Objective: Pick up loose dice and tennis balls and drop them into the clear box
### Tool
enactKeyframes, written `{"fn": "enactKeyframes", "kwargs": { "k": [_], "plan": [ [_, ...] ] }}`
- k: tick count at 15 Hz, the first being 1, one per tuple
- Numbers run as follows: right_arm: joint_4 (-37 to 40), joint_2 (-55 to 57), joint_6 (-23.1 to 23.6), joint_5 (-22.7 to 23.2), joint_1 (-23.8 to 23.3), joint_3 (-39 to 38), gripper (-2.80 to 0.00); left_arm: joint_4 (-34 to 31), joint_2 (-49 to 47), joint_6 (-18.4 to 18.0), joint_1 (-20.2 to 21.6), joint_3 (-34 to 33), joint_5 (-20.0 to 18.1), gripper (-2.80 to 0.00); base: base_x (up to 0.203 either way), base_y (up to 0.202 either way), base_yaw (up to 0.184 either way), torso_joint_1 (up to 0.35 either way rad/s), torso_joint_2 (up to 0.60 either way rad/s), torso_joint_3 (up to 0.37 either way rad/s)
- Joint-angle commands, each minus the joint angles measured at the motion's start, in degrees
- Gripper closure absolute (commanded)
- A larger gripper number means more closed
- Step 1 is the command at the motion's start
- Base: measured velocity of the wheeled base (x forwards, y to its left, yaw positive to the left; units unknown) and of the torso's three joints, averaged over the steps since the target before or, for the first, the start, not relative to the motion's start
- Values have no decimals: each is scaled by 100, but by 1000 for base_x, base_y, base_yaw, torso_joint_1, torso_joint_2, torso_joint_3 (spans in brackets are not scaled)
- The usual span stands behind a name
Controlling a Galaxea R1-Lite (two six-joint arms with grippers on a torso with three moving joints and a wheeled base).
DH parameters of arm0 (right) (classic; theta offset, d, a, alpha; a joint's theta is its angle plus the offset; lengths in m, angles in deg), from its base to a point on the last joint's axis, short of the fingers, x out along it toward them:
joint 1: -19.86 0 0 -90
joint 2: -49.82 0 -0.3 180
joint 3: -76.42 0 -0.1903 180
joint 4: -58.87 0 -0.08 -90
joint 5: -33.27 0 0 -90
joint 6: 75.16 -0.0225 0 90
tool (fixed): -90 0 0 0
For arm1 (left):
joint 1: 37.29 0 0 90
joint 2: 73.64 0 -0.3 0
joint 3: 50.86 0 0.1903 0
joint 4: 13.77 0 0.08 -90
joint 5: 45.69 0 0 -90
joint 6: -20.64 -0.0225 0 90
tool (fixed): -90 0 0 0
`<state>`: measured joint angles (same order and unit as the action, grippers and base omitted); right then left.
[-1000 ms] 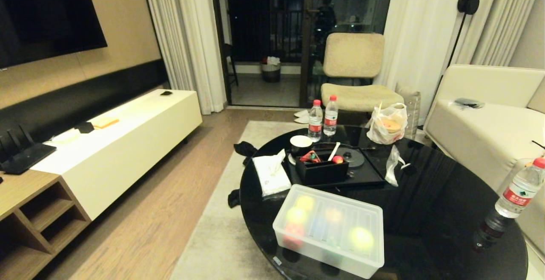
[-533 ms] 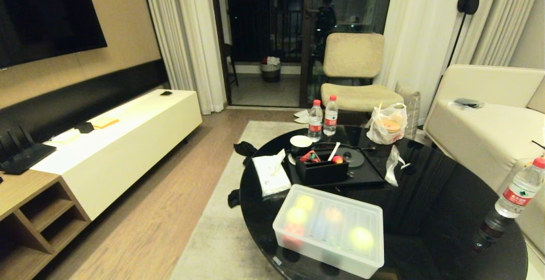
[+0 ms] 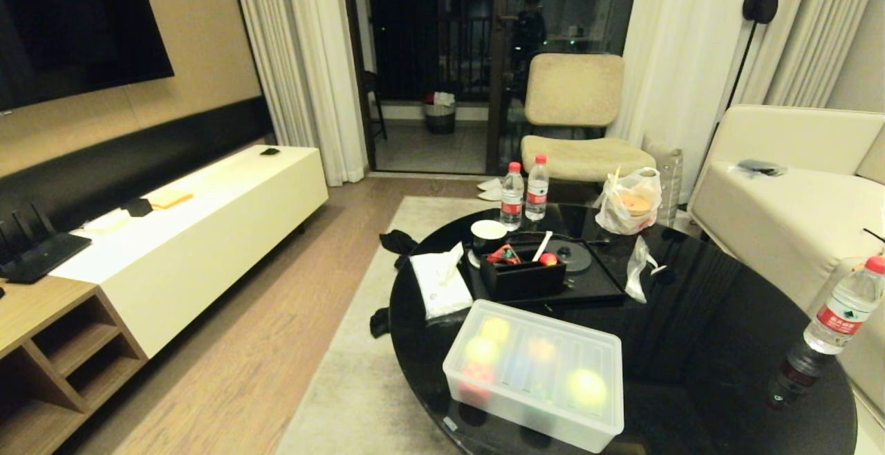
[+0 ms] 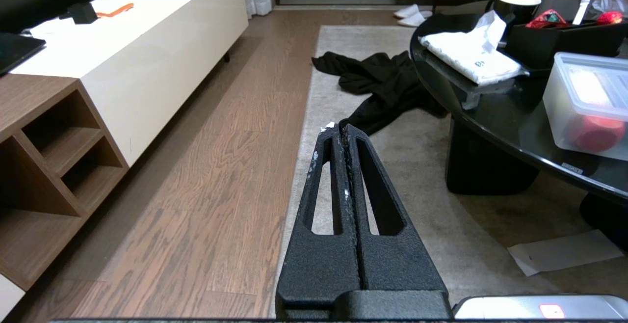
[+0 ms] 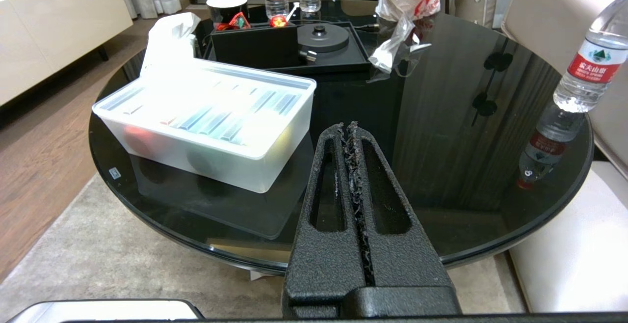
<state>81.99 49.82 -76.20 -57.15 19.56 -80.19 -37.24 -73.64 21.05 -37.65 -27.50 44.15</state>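
The clear box (image 3: 532, 419) stands on the near left part of the round black table (image 3: 705, 330) with its ribbed lid on. Blurred yellow-green tennis balls (image 3: 586, 387) show through the lid, along with red and orange shapes. No dice can be made out. Neither arm appears in the head view. My left gripper (image 4: 339, 127) is shut and empty, low over the rug edge to the left of the table. My right gripper (image 5: 346, 127) is shut and empty above the table's near rim, just right of the clear box (image 5: 211, 158).
Behind the box sit a black organiser box (image 3: 522, 276) on a tray, a tissue pack (image 3: 440, 283), two water bottles (image 3: 512, 196) and a plastic bag (image 3: 629, 200). Another bottle (image 3: 840, 310) stands at the right rim. Black clothing (image 4: 382, 80) and paper (image 4: 564, 252) lie on the rug.
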Motion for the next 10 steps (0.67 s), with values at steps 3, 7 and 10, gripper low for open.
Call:
{"fn": "enactKeyframes", "kwargs": {
  "k": [3, 7, 10],
  "plan": [
    [-2, 0, -2, -1, -5, -2, 0, -1, 0, 2, 0, 0, -2, 0, 0, 0, 0, 0, 0, 0],
    [-2, 0, -2, -1, -5, -2, 0, -3, 0, 2, 0, 0, -2, 0, 0, 0, 0, 0, 0, 0],
    [-2, 0, -2, -1, 0, -2, 0, 2, 0, 2, 0, 0, -2, 0, 0, 0, 0, 0, 0, 0]
  ]
}}
